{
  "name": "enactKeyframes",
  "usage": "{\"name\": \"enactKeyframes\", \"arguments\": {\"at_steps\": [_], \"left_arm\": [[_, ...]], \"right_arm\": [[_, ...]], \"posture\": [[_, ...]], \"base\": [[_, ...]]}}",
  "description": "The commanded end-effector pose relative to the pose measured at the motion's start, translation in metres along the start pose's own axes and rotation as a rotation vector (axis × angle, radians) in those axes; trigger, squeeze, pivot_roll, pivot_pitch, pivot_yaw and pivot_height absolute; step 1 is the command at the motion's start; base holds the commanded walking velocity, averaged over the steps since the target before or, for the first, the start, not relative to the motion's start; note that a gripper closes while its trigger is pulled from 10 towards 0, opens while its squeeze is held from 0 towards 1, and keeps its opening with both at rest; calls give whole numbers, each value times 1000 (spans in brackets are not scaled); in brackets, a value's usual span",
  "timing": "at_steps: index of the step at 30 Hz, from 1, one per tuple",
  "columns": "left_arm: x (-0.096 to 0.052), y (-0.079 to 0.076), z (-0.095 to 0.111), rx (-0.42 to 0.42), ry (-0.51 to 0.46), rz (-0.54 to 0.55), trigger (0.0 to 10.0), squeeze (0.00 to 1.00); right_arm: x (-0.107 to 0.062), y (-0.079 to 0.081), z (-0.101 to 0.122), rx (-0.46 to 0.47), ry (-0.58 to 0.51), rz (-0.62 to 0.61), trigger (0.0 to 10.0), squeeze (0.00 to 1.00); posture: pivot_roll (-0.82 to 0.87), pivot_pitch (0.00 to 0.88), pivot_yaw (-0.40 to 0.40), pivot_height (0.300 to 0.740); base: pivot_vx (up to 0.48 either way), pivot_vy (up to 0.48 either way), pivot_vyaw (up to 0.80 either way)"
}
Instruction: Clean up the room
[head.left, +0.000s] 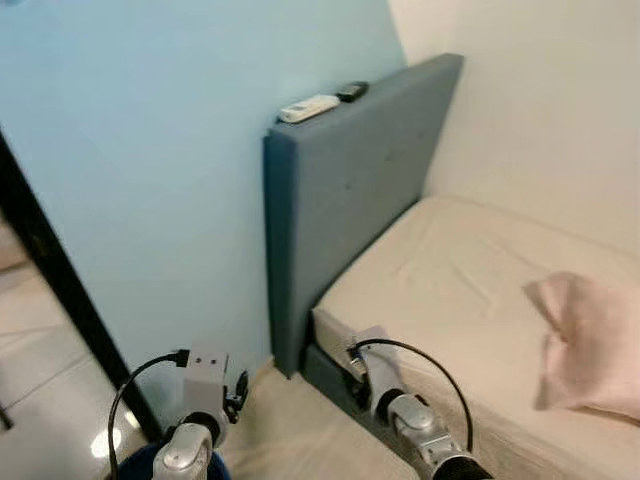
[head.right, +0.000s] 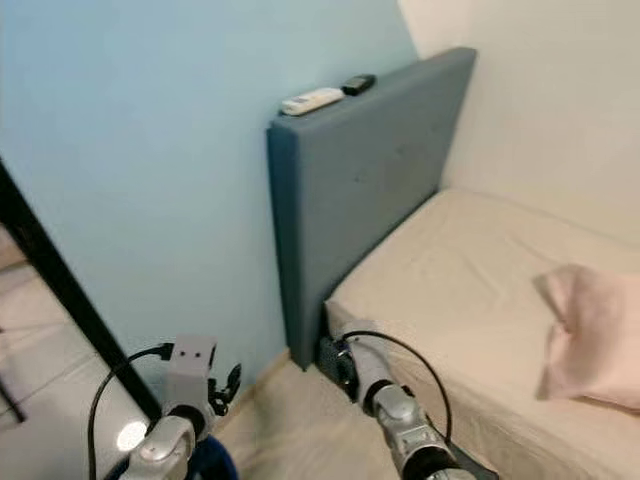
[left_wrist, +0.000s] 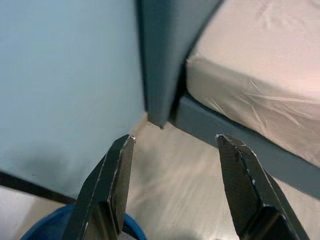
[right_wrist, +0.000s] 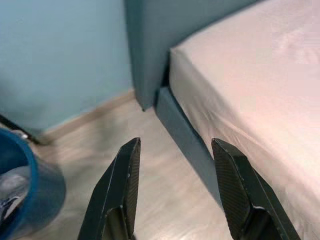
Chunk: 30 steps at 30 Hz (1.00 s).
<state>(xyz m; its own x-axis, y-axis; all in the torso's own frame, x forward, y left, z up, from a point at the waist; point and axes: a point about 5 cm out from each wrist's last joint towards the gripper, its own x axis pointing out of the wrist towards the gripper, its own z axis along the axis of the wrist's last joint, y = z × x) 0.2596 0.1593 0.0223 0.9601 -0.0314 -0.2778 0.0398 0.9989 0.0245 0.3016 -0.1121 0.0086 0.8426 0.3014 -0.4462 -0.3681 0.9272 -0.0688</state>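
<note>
A bed with a beige sheet (head.left: 470, 280) stands against the wall on the right, with a blue-grey headboard (head.left: 340, 190). On the headboard's top lie a white remote (head.left: 308, 107) and a small black device (head.left: 352, 92). A pink pillow (head.left: 590, 340) rests on the bed at the right. My left gripper (left_wrist: 175, 145) is open over the wooden floor near the headboard's foot. My right gripper (right_wrist: 175, 147) is open too, beside the bed frame (right_wrist: 185, 135). Both arms are held low, the left wrist (head.left: 205, 385) and the right wrist (head.left: 385, 385) near the bed's corner.
A light blue wall (head.left: 150, 180) runs on the left, ending at a dark door frame (head.left: 60, 290). A blue bucket (right_wrist: 25, 185) stands on the floor close to me, with something pale inside. The wooden floor (left_wrist: 185, 175) lies between wall and bed.
</note>
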Motion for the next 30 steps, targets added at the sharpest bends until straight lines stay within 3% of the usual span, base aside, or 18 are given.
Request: {"name": "enactKeyframes", "arguments": {"at_steps": [1, 21, 30], "left_arm": [[-1, 0, -4, -10, 12, -3, 10000, 0], [1, -5, -1, -50, 9, -32, 10000, 0], [1, -4, 0, -18, 3, -36, 10000, 0]], "right_arm": [[0, 3, -2, 14, 10, 5, 10000, 0], [-2, -2, -4, -2, 3, -27, 10000, 0], [-3, -3, -5, 1, 6, -30, 10000, 0]], "posture": [[46, 43, -31, 740], [29, 21, -22, 740], [28, 25, -19, 740]], "base": [[0, 0, -800], [0, 0, -800], [0, 0, -800]]}}
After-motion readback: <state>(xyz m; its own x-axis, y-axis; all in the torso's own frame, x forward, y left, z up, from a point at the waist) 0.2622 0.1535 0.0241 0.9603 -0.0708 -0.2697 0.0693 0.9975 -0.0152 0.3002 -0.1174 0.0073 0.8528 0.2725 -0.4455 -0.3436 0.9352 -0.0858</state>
